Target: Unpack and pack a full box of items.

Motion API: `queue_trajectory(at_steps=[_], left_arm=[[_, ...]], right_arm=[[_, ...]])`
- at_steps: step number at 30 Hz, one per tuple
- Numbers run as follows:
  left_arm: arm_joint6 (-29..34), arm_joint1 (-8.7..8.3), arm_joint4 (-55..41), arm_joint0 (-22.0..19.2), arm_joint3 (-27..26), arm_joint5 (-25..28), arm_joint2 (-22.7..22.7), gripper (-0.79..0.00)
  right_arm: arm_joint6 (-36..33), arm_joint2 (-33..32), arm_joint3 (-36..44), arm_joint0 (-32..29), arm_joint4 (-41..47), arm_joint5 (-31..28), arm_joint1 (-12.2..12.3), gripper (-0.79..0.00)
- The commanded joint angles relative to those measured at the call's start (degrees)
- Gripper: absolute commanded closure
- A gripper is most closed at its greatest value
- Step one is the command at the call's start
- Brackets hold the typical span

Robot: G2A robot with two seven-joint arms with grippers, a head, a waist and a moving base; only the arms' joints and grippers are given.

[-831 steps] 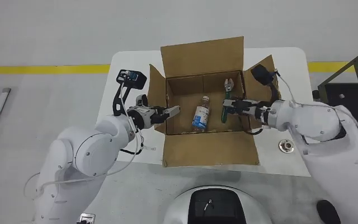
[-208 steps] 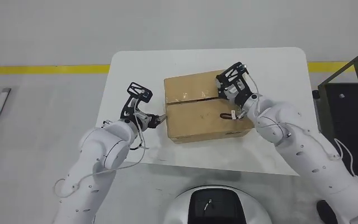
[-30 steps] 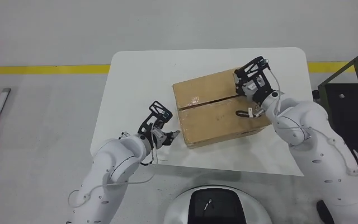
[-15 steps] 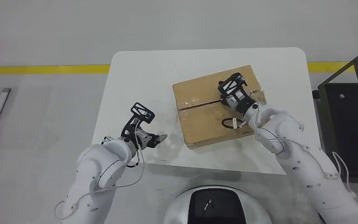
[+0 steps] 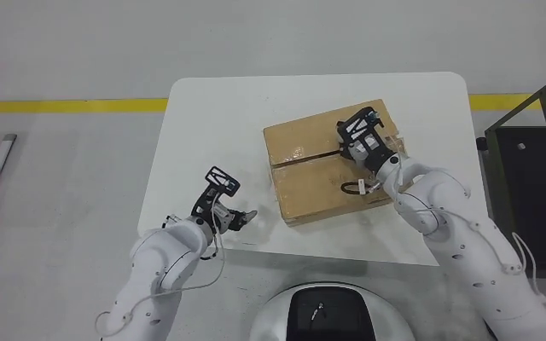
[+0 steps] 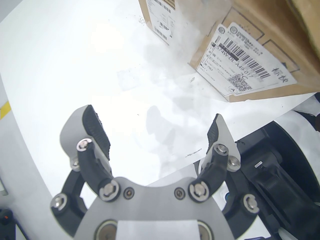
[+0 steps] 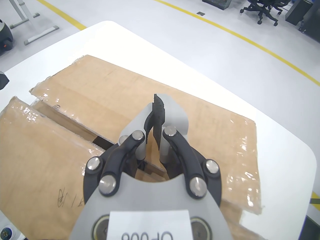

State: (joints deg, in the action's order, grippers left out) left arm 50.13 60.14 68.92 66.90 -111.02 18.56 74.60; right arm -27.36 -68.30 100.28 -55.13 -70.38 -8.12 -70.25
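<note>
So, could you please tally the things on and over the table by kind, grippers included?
Cardboard box: 1
Grippers: 2, the left gripper and the right gripper
Total: 3

A white table [image 5: 213, 128] with rounded corners stands on a smooth, pale grey floor [image 5: 85, 51] crossed by a yellow line [image 5: 85, 105], with black office chairs [image 7: 265, 8] and a dark cabinet [image 7: 300, 11] beyond it.
</note>
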Motion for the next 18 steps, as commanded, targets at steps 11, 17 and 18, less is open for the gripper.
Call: queue_trajectory(at_steps=[11,17,18], left_arm=[[-13.8,2.04,11.8,-9.0,13.6,-1.1,-10.9,-0.785],[-15.7,3.52,13.4,-14.3,19.4,-3.2,-14.8,-0.785],[-16.0,3.74,13.5,-14.8,20.2,-3.5,-15.3,-0.785]], right_arm=[[-0.9,-0.5,1.2,-0.5,-0.1,-0.1,-0.1,0.000],[-1.4,-0.5,2.1,-0.8,-0.1,-0.1,-0.2,0.000],[-1.4,-0.5,2.2,-0.9,0.0,-0.1,-0.3,0.000]])
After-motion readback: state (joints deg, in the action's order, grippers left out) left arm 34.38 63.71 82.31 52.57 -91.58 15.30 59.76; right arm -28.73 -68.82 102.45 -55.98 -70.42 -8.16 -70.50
